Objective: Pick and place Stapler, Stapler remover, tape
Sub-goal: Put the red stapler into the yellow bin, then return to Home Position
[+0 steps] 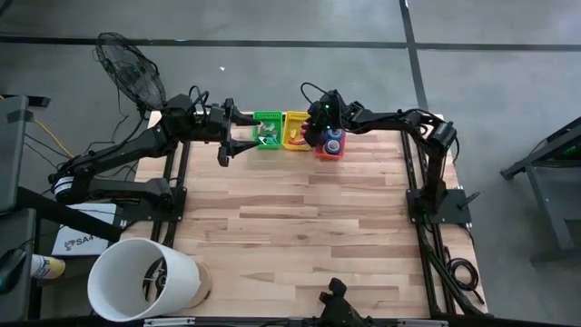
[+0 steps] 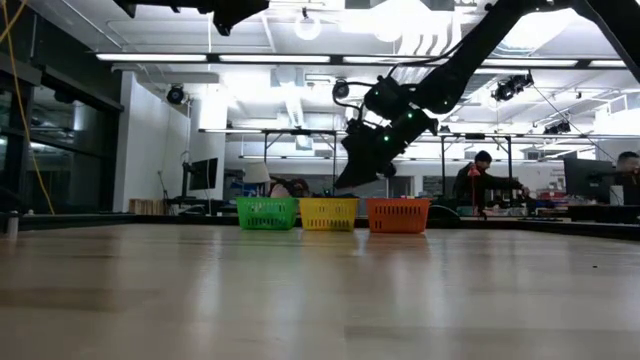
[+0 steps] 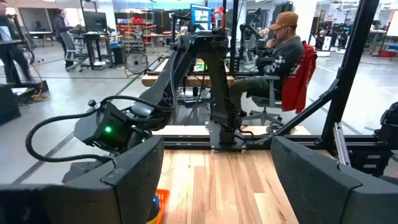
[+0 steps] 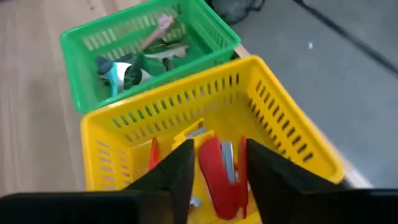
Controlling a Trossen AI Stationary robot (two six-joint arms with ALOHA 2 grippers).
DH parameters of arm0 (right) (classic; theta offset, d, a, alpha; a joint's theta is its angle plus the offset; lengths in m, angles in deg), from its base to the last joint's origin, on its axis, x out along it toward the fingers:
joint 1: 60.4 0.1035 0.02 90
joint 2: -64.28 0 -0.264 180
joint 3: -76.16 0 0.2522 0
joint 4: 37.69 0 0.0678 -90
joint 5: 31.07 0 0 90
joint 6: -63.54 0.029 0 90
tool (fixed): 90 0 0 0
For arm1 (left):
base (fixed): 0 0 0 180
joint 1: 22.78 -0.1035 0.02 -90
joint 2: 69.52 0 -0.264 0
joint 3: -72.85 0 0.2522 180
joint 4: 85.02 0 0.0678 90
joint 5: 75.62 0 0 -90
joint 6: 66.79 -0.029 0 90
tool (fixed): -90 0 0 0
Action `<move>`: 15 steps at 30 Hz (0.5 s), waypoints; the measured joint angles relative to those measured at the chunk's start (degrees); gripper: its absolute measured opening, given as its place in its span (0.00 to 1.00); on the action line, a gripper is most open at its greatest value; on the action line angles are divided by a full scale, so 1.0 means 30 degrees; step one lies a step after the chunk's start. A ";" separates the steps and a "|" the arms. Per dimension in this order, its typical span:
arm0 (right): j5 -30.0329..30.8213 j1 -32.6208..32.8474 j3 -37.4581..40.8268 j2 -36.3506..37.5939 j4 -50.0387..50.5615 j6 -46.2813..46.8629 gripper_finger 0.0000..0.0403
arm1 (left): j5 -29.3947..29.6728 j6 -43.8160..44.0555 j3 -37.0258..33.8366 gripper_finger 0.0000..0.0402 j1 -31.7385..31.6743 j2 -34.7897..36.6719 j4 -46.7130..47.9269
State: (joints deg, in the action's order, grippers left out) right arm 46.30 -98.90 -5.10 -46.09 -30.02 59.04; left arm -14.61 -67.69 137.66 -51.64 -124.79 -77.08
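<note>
A pale wooden bench [image 1: 309, 227] is lying under both arms in a bright workshop, with a seated person [image 3: 283, 59] working beyond it. The right gripper [image 4: 217, 171] is hovering over the yellow basket [image 4: 273, 118], fingers apart around a red stapler [image 4: 217, 177] standing inside. A green basket [image 4: 205, 31] is sitting just beyond, an orange basket [image 2: 398, 215] beside. The left gripper [image 3: 214, 186] is waiting open near the green one.

Table [image 1: 300, 227] pale planked wood, smooth; yellow basket [image 4: 280, 124] slotted glossy plastic; red stapler [image 4: 217, 177] shiny plastic, metal strip
</note>
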 joint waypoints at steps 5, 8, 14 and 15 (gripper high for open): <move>-0.0033 -0.0051 0.0000 0.0037 0.0310 0.2702 0.44 | -0.0667 -0.0061 -0.0006 0.73 -0.0007 0.0000 -0.0006; 0.0140 -0.0034 0.0000 0.0353 0.0395 0.3770 0.53 | -0.1957 -0.0049 -0.0001 0.73 -0.0002 0.0006 -0.0007; -0.0396 0.0000 0.0000 0.1811 0.0404 0.5643 0.63 | -0.4093 0.0383 -0.0015 0.73 0.0000 0.0455 -0.0133; -0.0480 0.0000 0.0000 0.2173 0.0558 0.6346 0.63 | -0.4237 0.0352 -0.0015 0.73 0.0000 0.0642 -0.0104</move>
State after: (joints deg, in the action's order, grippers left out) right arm 44.86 -98.90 -5.10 -39.57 -28.35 78.08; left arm -27.32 -66.64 137.61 -51.64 -122.86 -77.39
